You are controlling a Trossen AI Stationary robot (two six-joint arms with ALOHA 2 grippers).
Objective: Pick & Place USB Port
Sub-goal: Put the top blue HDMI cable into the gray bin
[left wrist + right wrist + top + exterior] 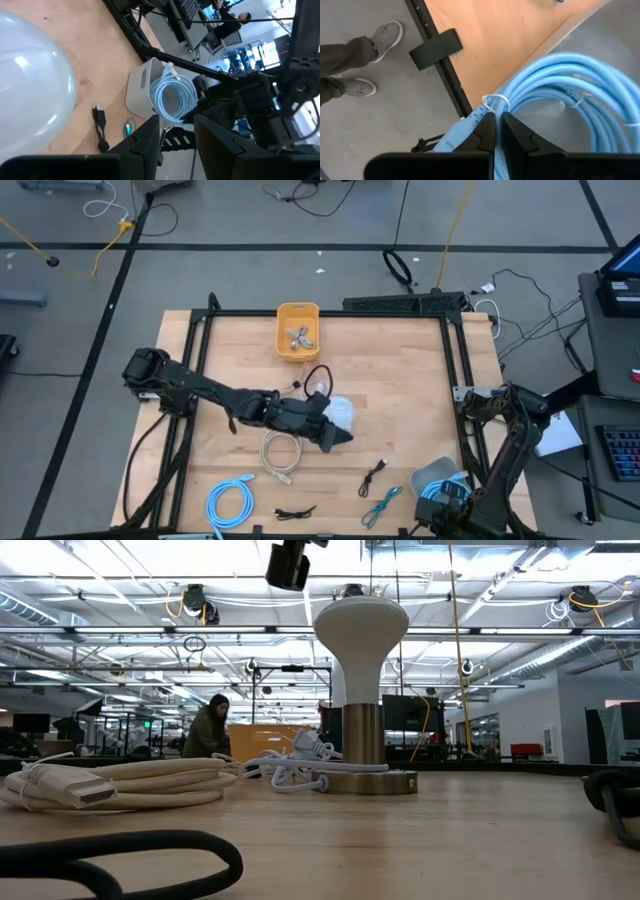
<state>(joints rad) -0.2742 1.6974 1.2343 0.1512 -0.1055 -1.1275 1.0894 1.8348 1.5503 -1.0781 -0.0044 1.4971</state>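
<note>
A coil of light-blue USB cable (570, 95) sits in the mouth of a white bin (437, 475) at the table's near right corner, and my right gripper (498, 132) is shut on it from above. The left wrist view shows the same coil (172, 97) inside the bin (140, 90). My left gripper (177, 145) hovers open and empty near the table's middle, beside a white dome lamp (340, 413). A second blue coil (232, 502) lies flat near the front edge. My right gripper pinches one strand of the blue coil between its two fingers, close to the white tie (492, 102) and the plug end (465, 127). The fingers point steeply down. The rest of the coil spreads below them inside the bin; I cannot tell whether it rests on the bin's floor.
A yellow tray (298, 330) with metal parts stands at the far middle. A white cable (280, 452), two black cables (375, 475) (295, 512) and a teal cable (383, 505) lie between the arms. A person's shoes (367, 55) show beside the table's frame.
</note>
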